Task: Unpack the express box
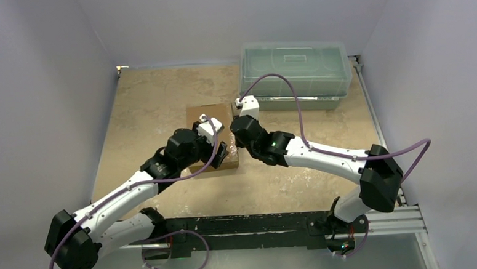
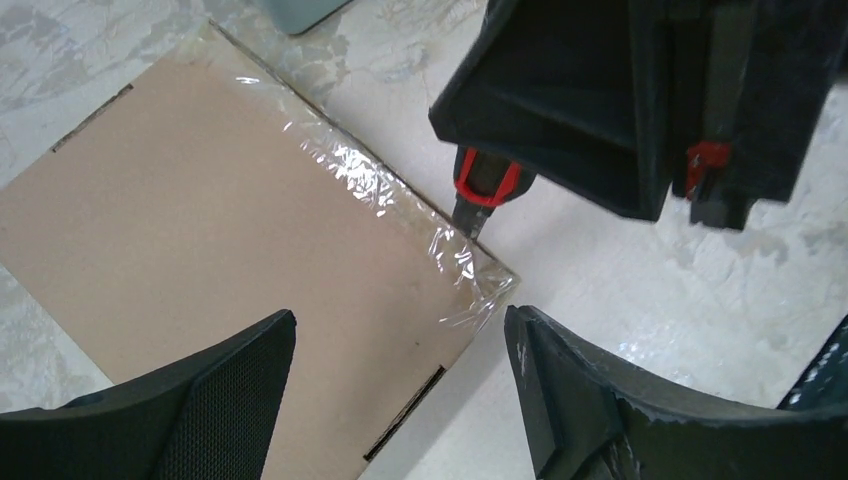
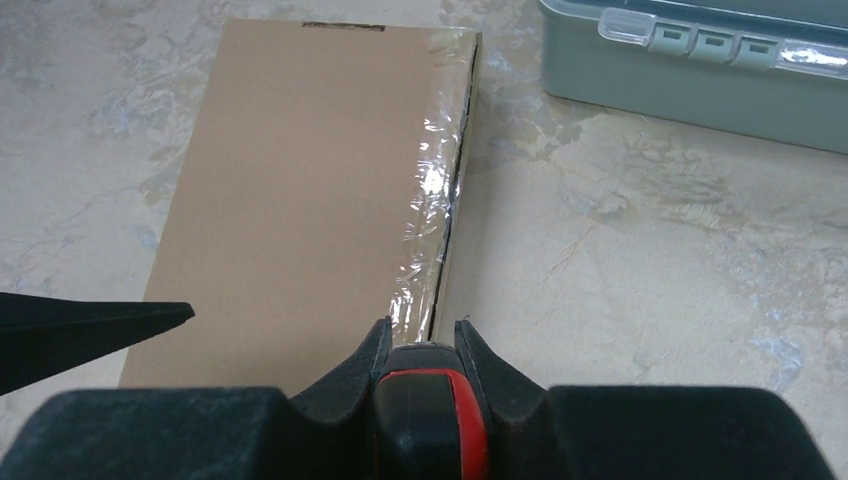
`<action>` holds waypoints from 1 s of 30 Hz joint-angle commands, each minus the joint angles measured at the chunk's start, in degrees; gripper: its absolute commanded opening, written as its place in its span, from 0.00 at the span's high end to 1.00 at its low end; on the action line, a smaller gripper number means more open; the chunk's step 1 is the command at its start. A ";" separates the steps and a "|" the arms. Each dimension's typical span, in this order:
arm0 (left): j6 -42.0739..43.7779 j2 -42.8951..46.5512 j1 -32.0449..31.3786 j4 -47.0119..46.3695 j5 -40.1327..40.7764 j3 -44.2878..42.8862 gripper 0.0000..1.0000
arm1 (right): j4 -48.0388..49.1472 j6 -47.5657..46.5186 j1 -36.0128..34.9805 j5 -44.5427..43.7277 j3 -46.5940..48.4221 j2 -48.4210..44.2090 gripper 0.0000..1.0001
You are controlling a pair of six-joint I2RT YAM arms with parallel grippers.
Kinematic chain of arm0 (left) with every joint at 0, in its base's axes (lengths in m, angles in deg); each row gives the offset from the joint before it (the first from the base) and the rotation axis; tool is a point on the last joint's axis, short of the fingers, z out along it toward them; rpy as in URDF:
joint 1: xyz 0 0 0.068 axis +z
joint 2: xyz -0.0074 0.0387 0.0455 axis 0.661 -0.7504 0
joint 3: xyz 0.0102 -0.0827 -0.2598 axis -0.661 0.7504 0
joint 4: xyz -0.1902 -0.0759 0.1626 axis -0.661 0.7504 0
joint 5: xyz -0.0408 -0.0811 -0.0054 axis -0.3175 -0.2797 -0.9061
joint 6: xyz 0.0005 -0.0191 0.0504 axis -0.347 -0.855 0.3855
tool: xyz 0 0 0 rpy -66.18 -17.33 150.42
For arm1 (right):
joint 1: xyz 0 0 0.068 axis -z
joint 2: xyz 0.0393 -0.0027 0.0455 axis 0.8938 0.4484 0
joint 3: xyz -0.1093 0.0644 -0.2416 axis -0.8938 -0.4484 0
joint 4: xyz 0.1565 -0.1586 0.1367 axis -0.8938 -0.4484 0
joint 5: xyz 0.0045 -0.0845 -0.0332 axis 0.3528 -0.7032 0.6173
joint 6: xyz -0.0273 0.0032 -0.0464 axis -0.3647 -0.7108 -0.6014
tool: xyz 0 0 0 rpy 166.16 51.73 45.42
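My two arms bend inward, meeting over the express box. Left gripper hangs above near corner, jaws spread, grasping nothing. Right gripper clenched on red-black cutter, tip at taped edge. Box flat, closed, mid-table; wrinkled clear tape along right seam.

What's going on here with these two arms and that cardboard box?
The right claw grips a red-and-black cutter, its tip at the clear tape sealing one edge of the express box. The left claw hangs open over a corner of the box, holding nothing. The box lies closed and taped on the table.
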 commanded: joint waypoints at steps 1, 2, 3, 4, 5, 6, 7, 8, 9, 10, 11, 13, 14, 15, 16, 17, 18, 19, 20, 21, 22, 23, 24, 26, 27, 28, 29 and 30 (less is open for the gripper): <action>5.98 0.25 -0.23 -6.74 -0.51 2.20 0.23 | -0.57 1.30 -0.24 -3.55 2.39 -0.27 1.00; 4.05 0.34 -0.26 -6.30 1.41 1.91 0.24 | -0.79 1.40 -0.27 -3.71 2.12 -0.38 1.00; -1.00 0.33 -0.22 -5.20 5.09 1.37 0.25 | -0.69 1.46 -0.27 -3.73 1.76 -0.59 1.00; -5.16 0.28 -0.15 -3.28 8.80 0.54 0.26 | -0.43 1.32 -0.27 -3.59 1.30 -0.73 1.00; -9.30 0.19 0.01 -1.43 12.12 -0.33 0.27 | -0.29 1.21 -0.27 -3.30 0.93 -0.78 1.00; -13.56 0.17 0.22 0.15 14.85 -1.02 0.29 | -0.18 1.18 -0.27 -2.99 0.67 -0.76 1.00; -18.14 0.21 0.59 1.95 18.20 -1.31 0.29 | -0.17 1.17 -0.27 -2.73 0.50 -0.76 1.00; -23.18 0.07 1.42 4.50 20.47 -2.02 0.28 | -0.24 1.23 -0.32 -2.68 0.22 -0.76 1.00; -27.72 -0.37 2.64 8.44 21.39 -2.69 0.27 | -0.33 1.25 -0.34 -2.68 -0.06 -0.95 1.00; -31.94 -1.00 4.44 11.60 20.67 -3.20 0.27 | -0.35 1.11 -0.36 -2.68 -0.49 -1.27 1.00; -34.95 -1.96 6.34 13.64 17.85 -3.37 0.27 | 0.02 0.69 -0.36 -2.49 -0.95 -1.62 1.00; -38.36 -4.05 10.71 13.60 7.26 -2.14 0.27 | 1.45 -0.73 -0.43 -1.46 -2.21 -2.48 1.00; -39.87 -5.12 12.20 13.28 2.13 -1.68 0.30 | 2.18 -1.23 -0.63 -1.09 -2.78 -2.86 1.00; -41.91 -5.99 12.92 13.01 -1.12 -1.18 0.31 | 2.49 -1.49 -0.95 -1.13 -3.19 -3.13 1.00; -43.98 -6.54 13.05 12.26 -3.93 -0.75 0.32 | 2.44 -1.55 -1.28 -1.77 -3.34 -3.21 1.00; -46.09 -6.85 13.07 11.25 -6.41 -0.27 0.33 | 2.27 -1.43 -1.70 -2.64 -3.44 -3.22 1.00; -48.97 -7.00 13.07 10.10 -8.74 0.27 0.34 | 1.96 -1.27 -2.09 -3.68 -3.34 -3.10 1.00; -53.23 -7.01 13.07 8.57 -11.16 1.11 0.35 | 1.48 -0.91 -2.50 -4.86 -3.32 -2.99 1.00; -56.73 -6.80 13.07 6.88 -13.06 1.86 0.36 | 1.14 -0.44 -3.02 -5.99 -3.32 -2.90 1.00; -60.37 -6.51 13.07 5.34 -14.59 2.88 0.37 | 0.86 0.10 -3.42 -7.39 -3.38 -2.87 1.00; -63.25 -6.16 13.07 4.31 -15.72 3.87 0.37 | 0.70 0.60 -3.92 -8.64 -3.47 -2.79 1.00; -65.85 -5.67 13.03 3.71 -16.34 4.33 0.37 | 0.35 1.32 -4.40 -9.86 -3.53 -2.78 1.00; -68.17 -5.06 12.88 3.42 -16.28 4.81 0.36 | 0.27 1.82 -4.81 -10.93 -3.64 -2.77 1.00; -74.67 -3.52 12.72 1.71 -15.07 6.88 0.35 | 0.05 3.09 -5.58 -13.03 -3.87 -2.77 1.00; -78.03 -2.69 12.67 -0.43 -14.55 8.69 0.35 | 0.00 3.79 -6.08 -14.01 -4.03 -2.92 1.00; -81.77 -2.11 12.51 -5.14 -14.19 11.04 0.35 | 0.03 4.35 -6.65 -15.11 -4.17 -3.10 1.00; -85.29 -1.88 12.35 -10.23 -13.79 13.25 0.35 | 0.22 4.87 -7.21 -16.38 -4.31 -3.27 1.00; -88.54 -2.07 11.79 -14.35 -13.20 15.20 0.36 | 0.22 5.34 -7.82 -17.50 -4.44 -3.37 1.00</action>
